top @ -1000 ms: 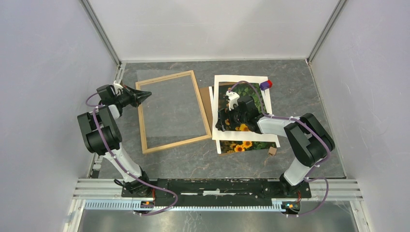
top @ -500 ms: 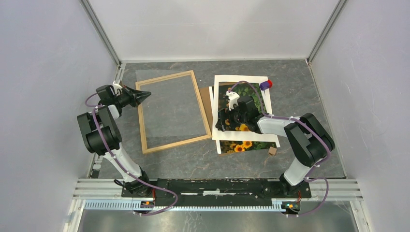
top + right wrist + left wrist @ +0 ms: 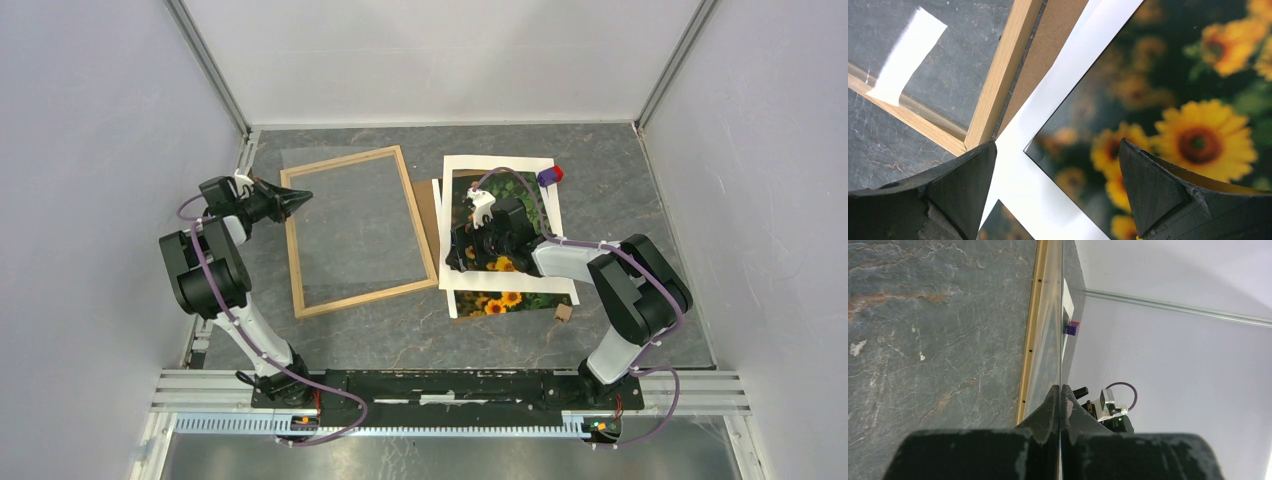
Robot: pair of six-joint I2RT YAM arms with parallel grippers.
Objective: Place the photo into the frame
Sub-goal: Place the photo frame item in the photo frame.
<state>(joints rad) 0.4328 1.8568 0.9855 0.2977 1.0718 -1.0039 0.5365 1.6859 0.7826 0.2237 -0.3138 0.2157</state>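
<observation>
The frame [image 3: 419,215] of light wood lies flat left of centre, also seen as a strip [image 3: 1035,315] and a corner [image 3: 1003,65]. My left gripper [image 3: 303,197] is shut on the left edge of a clear pane [image 3: 1061,315] that hangs tilted over the frame; its fingertips [image 3: 1060,387] pinch the thin edge. The sunflower photo [image 3: 500,265] lies to the right with a white mat [image 3: 500,165]; it shows inside the mat's border and as a strip [image 3: 510,300] past its near edge. My right gripper [image 3: 462,255] hovers open over the photo's corner [image 3: 1058,145], holding nothing.
A brown backing board [image 3: 433,205] peeks out between frame and mat [image 3: 1048,115], also visible as [image 3: 1048,55]. A small red-and-blue block [image 3: 550,176] sits at the mat's far right corner. A small brown cube [image 3: 563,312] lies near the photo's front right. White walls enclose the table.
</observation>
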